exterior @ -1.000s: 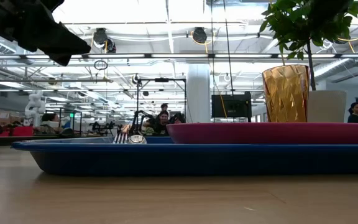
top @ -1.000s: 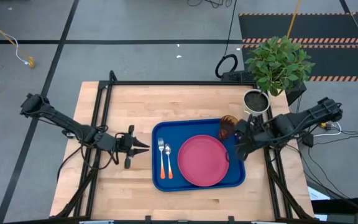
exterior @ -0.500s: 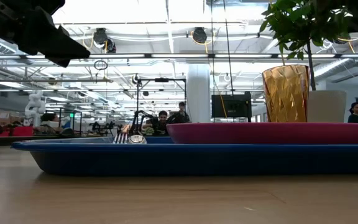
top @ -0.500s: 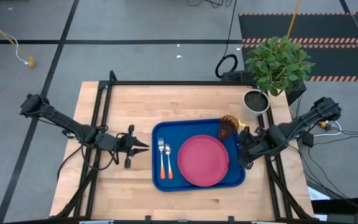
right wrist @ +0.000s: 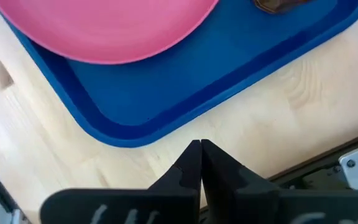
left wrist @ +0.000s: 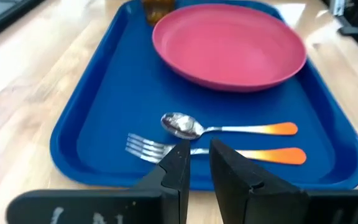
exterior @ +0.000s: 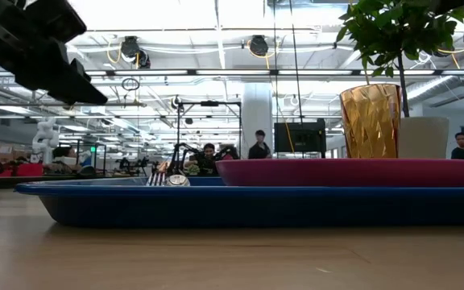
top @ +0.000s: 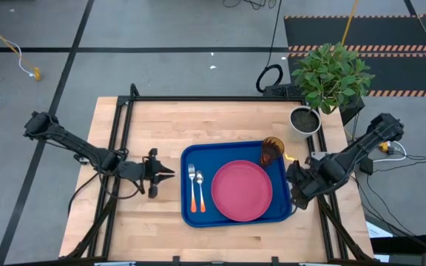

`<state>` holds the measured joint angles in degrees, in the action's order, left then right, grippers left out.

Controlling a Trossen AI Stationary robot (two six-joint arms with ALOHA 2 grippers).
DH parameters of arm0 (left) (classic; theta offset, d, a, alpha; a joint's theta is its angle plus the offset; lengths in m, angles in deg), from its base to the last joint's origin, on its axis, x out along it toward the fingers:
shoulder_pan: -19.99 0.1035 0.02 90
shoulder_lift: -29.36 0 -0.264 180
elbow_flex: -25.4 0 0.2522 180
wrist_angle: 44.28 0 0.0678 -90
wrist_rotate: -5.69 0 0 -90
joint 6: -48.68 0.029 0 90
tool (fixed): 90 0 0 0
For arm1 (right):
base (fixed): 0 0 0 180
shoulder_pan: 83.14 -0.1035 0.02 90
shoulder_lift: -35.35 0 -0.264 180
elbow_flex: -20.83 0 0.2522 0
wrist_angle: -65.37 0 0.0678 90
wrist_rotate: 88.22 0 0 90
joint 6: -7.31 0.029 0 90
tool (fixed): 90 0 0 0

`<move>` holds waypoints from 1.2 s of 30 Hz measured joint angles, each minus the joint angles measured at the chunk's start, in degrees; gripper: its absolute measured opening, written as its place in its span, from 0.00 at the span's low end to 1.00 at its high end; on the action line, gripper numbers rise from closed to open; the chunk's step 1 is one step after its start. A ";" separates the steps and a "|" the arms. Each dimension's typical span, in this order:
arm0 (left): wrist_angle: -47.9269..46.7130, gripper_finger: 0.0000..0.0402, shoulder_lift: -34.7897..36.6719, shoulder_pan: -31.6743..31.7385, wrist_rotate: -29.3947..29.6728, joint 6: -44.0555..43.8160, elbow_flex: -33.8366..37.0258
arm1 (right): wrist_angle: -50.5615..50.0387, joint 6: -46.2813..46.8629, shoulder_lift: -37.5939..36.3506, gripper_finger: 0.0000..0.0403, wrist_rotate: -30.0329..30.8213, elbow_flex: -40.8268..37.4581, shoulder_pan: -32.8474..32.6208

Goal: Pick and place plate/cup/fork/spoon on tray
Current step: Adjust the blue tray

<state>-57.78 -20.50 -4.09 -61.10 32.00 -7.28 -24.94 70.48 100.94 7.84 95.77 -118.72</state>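
Plate [top: 242, 191], cup [top: 272, 151], fork [top: 191, 186] and spoon [top: 200, 188] all on tray [top: 231, 216]; right tool [top: 296, 193] clenched empty beside its right rim, left tool [top: 166, 174] slightly parted, empty.

My left arm is reaching in low from the table's left edge, elbow bent and forearm lying roughly level. My left gripper [top: 167, 173] is hovering above the tabletop with its two dark fingers [left wrist: 178, 171] standing slightly apart and gripping nothing. My right arm is folding in from the table's right edge, its wrist angling downward. My right gripper [top: 294, 193] is pointing toward the surface with its fingertips [right wrist: 194, 163] pressing together, carrying nothing. In the low view my left gripper [exterior: 71, 80] is hanging at upper left.
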 joint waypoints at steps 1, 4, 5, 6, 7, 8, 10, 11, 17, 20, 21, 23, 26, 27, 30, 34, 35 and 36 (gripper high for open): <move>-0.69 0.16 0.00 0.00 0.35 -0.78 0.00 | 0.15 -0.58 0.00 0.00 0.36 -0.24 -0.50; -2.83 0.16 0.00 -0.04 0.82 -2.82 0.00 | 0.33 -2.75 0.00 0.00 1.28 -2.05 -1.86; -3.33 0.16 0.00 -0.19 0.84 -3.22 0.00 | 0.17 -2.77 0.00 0.00 1.26 -2.83 -2.08; -3.58 0.16 0.00 -0.44 0.87 -3.37 0.00 | -0.14 -2.52 0.01 0.00 1.10 -3.64 -2.13; -3.61 0.16 -0.02 -0.70 0.85 -3.35 0.00 | -0.17 -2.33 0.00 0.00 0.19 -4.63 -2.12; -3.58 0.16 0.00 -0.91 0.85 -3.28 0.00 | -0.04 -2.03 -0.02 0.00 -1.05 -5.68 -2.07; -3.77 0.16 0.00 -1.18 0.87 -3.18 0.00 | 0.01 -1.20 -0.02 0.00 -3.50 -8.07 -2.05; -4.40 0.16 0.00 -1.18 0.87 -3.20 -0.02 | 0.04 -0.76 -0.02 0.00 -4.90 -9.25 -2.05; -9.92 0.16 -2.41 -1.14 1.96 -6.53 -0.02 | 3.94 0.53 -0.06 0.00 -7.86 -15.67 -2.05; -12.04 0.16 -5.69 -1.14 1.92 -9.35 -0.02 | 6.99 0.18 -0.09 0.00 -7.86 -17.29 -2.05; -12.67 0.16 -6.84 -1.14 1.65 -10.12 -0.02 | 7.50 0.32 -0.09 0.00 -7.86 -17.74 -2.05; -12.62 0.16 -9.15 -1.14 0.51 -11.40 -0.02 | 8.13 0.82 -0.09 0.00 -8.06 -18.56 -2.05; -12.05 0.16 -11.84 -1.14 -1.36 -12.54 -0.02 | 9.09 1.30 -0.11 0.00 -9.26 -19.17 -2.09; -11.72 0.16 -12.49 -1.14 -1.84 -12.67 -0.05 | 9.17 1.30 -0.11 0.00 -9.26 -19.27 -2.11; -11.40 0.16 -13.88 -1.14 -2.17 -12.82 -0.52 | 9.12 1.33 -0.13 0.00 -9.26 -19.75 -2.09; -10.85 0.16 -15.24 -0.77 -2.15 -11.57 -1.90 | 9.74 1.95 -0.13 0.00 -9.31 -20.46 -2.09; -10.75 0.16 -15.74 -0.46 -2.13 -10.97 -2.13 | 9.91 1.95 -0.13 0.00 -9.33 -20.58 -2.12; -10.68 0.16 -16.25 -0.05 -1.94 -10.47 -2.33 | 10.13 1.95 -0.13 0.00 -9.33 -20.76 -2.27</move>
<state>-68.46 -36.75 -4.14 -63.04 21.52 -9.61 -14.81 72.43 100.80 -1.48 75.01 -120.99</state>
